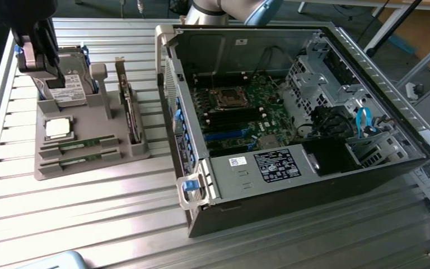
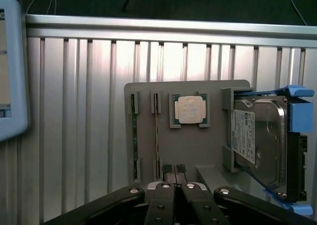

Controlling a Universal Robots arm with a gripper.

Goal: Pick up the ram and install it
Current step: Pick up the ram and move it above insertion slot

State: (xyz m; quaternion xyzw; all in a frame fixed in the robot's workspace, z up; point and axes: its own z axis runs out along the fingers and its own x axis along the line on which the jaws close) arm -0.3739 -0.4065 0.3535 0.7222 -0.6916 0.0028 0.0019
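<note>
Two ram sticks, thin green boards standing on edge, sit in slots of the grey parts tray (image 1: 88, 168). In the exterior view one ram stick (image 1: 76, 147) lies just behind the other (image 1: 76, 161); in the wrist view the pair shows as ram (image 2: 133, 136) and ram (image 2: 157, 136). My gripper (image 1: 55, 81) hangs above the tray's far end, over the hard drive (image 1: 69, 89). Through the wrist camera, the gripper (image 2: 173, 170) is shut, fingertips pressed together with nothing between them, a short way from the nearer ram stick.
The tray also carries a square silver processor (image 1: 58, 128), (image 2: 190, 109) and an upright expansion card (image 1: 129, 106). The open computer case (image 1: 200, 190) fills the exterior view's right, its motherboard memory slots (image 1: 234, 120) exposed. A light-blue device (image 2: 10, 66) sits on the slatted table.
</note>
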